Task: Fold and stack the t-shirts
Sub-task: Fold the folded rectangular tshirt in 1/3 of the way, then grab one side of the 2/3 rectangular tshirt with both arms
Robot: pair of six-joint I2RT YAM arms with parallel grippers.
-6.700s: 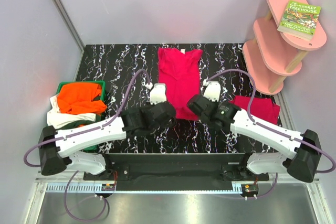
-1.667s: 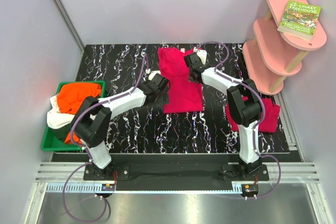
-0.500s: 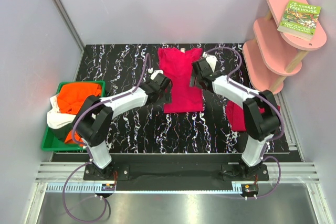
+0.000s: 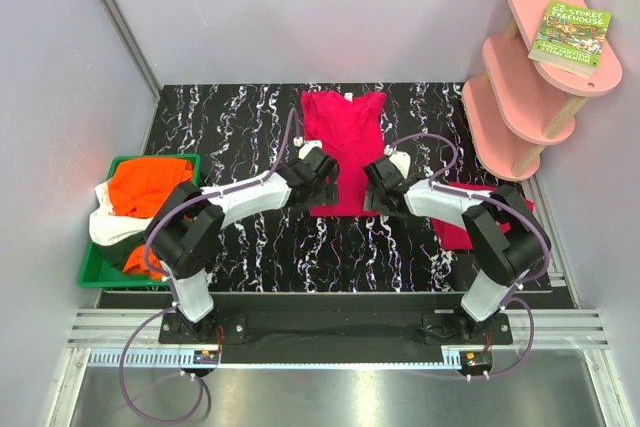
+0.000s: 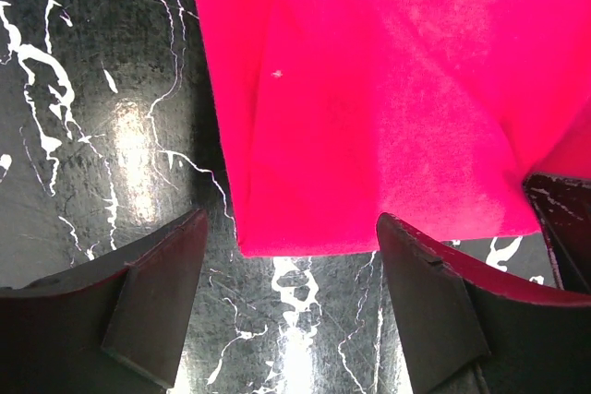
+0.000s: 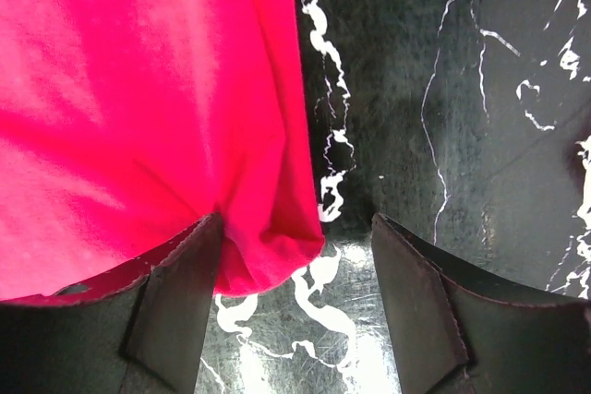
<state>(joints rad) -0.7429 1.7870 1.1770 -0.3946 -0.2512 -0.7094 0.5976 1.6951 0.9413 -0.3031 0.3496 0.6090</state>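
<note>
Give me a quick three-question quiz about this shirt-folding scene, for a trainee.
1. True or false: the left gripper and the right gripper are both open.
2. The bright orange cloth t-shirt lies: A, in the green plastic tray; B, in the left gripper; C, in the right gripper.
3. Which edge of the spread crimson-pink cloth t-shirt are both grippers at?
Key: 1 true; 2 A; 3 its bottom hem, nearest the arms' bases.

Pale grey walls [image 4: 330, 7] enclose a black, white-veined tabletop [image 4: 220, 117]. A pink three-tier shelf [image 4: 520, 82] stands far right, a green paperback book [image 4: 571, 37] on top.
</note>
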